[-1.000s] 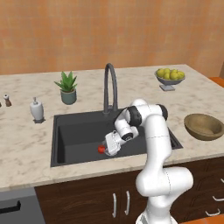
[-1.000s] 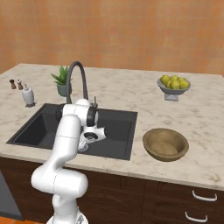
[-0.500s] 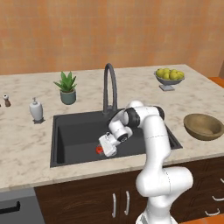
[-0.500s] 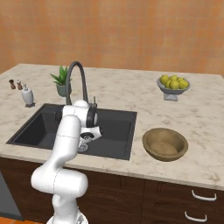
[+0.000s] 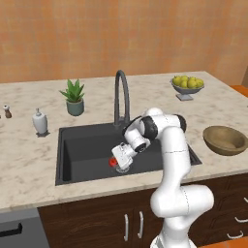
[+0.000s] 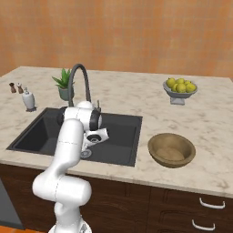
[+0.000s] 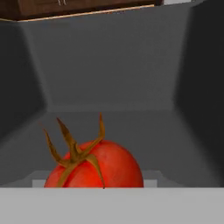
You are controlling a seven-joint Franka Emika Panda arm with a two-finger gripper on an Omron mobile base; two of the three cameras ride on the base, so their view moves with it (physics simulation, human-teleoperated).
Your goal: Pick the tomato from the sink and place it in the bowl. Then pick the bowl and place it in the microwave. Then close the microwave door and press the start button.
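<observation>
While end effector (image 5: 117, 163) sits low in sink (image 5: 87, 150), tomato (image 7: 95, 167) lies between the fingers, stalk up. Finger opening and grip: cannot tell; tips hidden. Position judged suited to enclosing fruit for lift. Bowl (image 5: 225, 139) waits on desk (image 5: 29, 169), right of sink, well apart, ready to receive fruit.

Red tomato (image 7: 98, 166) — black sink (image 5: 87, 150); tan-brown bowl (image 5: 225, 140)
</observation>
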